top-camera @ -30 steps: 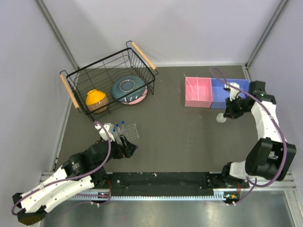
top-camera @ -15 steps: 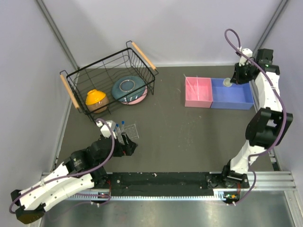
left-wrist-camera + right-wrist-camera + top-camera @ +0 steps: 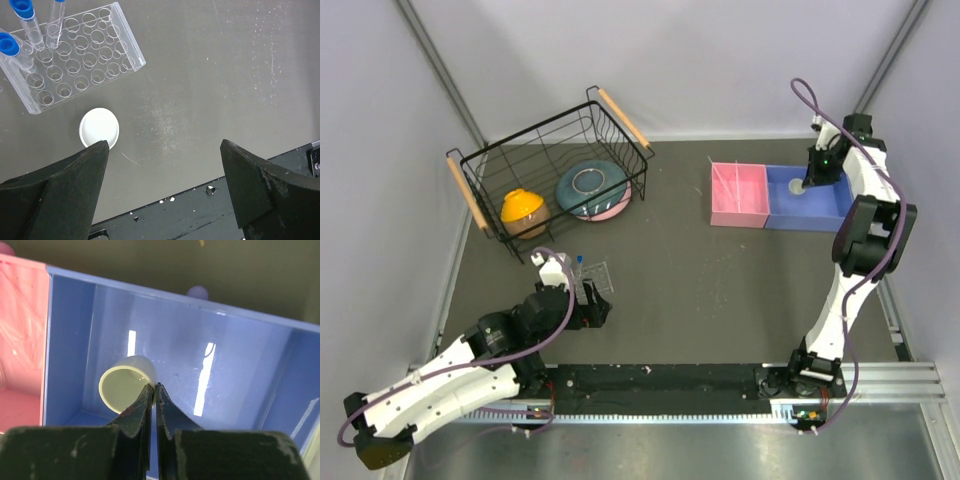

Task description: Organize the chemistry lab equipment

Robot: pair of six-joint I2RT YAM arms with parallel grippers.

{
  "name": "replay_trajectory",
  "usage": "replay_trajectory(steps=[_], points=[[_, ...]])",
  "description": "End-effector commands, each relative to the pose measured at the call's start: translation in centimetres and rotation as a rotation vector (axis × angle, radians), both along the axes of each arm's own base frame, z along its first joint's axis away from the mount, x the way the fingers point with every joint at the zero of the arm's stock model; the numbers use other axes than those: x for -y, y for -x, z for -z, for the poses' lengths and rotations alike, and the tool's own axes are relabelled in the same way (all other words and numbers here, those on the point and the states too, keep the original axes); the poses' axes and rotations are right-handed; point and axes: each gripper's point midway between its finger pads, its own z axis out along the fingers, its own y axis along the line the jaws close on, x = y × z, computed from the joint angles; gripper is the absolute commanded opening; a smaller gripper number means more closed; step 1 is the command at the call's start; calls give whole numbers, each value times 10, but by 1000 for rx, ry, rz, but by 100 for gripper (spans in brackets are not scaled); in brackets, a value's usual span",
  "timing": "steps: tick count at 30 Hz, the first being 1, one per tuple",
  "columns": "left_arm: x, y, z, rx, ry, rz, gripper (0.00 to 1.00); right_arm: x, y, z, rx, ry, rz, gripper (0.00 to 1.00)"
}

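the left gripper hangs wide open above the table, holding nothing; one white cup sits just by one fingertip, beside the clear tube rack bearing blue-capped tubes; far across, the right gripper is pinched tight on the rim of the second white cup, tipped sideways within the blue bin beside the pink bin

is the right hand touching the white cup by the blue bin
Touching. The right wrist view shows the right hand pinched shut on the rim of the white cup, seen against the blue bin.
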Motion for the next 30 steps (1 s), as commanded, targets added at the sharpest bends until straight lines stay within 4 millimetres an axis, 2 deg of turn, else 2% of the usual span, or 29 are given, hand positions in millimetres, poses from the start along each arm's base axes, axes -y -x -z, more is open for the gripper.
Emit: replay_trajectory(steps=[1, 5, 8, 12, 16, 23, 30], points=[[6, -8, -22, 49, 31, -5, 99, 10, -21, -51, 144, 48, 12, 0], [7, -7, -22, 50, 42, 1, 99, 7, -15, -50, 139, 44, -10, 0], [5, -6, -23, 55, 48, -1, 99, 1, -13, -59, 157, 23, -25, 0], [6, -6, -23, 58, 56, -2, 99, -11, -11, -68, 172, 23, -44, 0], [7, -6, -20, 52, 57, 1, 99, -25, -13, -67, 158, 6, -15, 0], [5, -5, -21, 54, 53, 3, 99, -25, -24, -47, 99, -2, 140, 0], [2, -3, -21, 58, 68, -5, 99, -31, -20, -19, 30, 25, 189, 0]])
